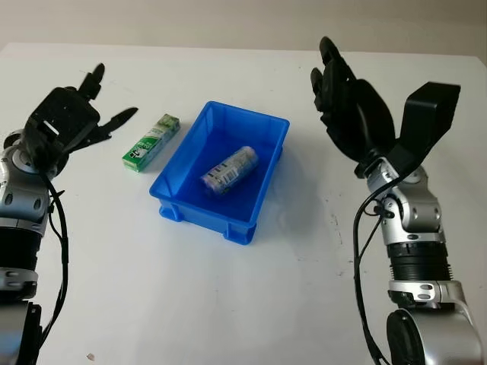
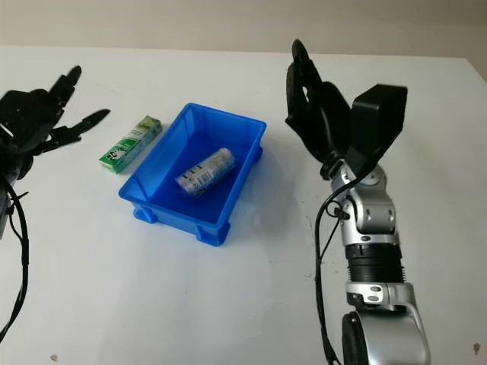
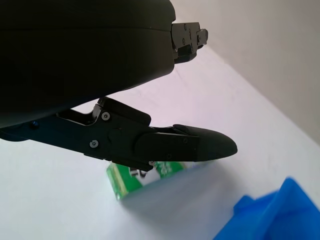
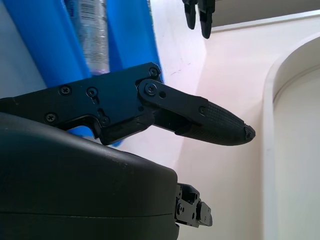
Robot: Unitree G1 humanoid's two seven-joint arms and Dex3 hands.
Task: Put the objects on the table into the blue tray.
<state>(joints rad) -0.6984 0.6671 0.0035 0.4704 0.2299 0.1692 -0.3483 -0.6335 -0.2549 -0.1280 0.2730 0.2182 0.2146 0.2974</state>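
Blue plastic tray [image 1: 268, 173] at centre — labelled cylindrical container [image 1: 230, 170] inside. Green rectangular box [image 1: 151, 141] at 9 o'clock, beside empty left hand [image 1: 72, 122]. Right hand [image 1: 348, 106] raised at 3 o'clock — nothing held.

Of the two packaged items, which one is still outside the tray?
The green box, lying flat on the white table beside the blue tray, close to the open left hand. The silver-wrapped roll already lies inside.

White table [image 1: 228, 304] is seen carrying a blue tray [image 1: 171, 182] near its middle; a green box [image 1: 151, 142] is laid just left of the tray
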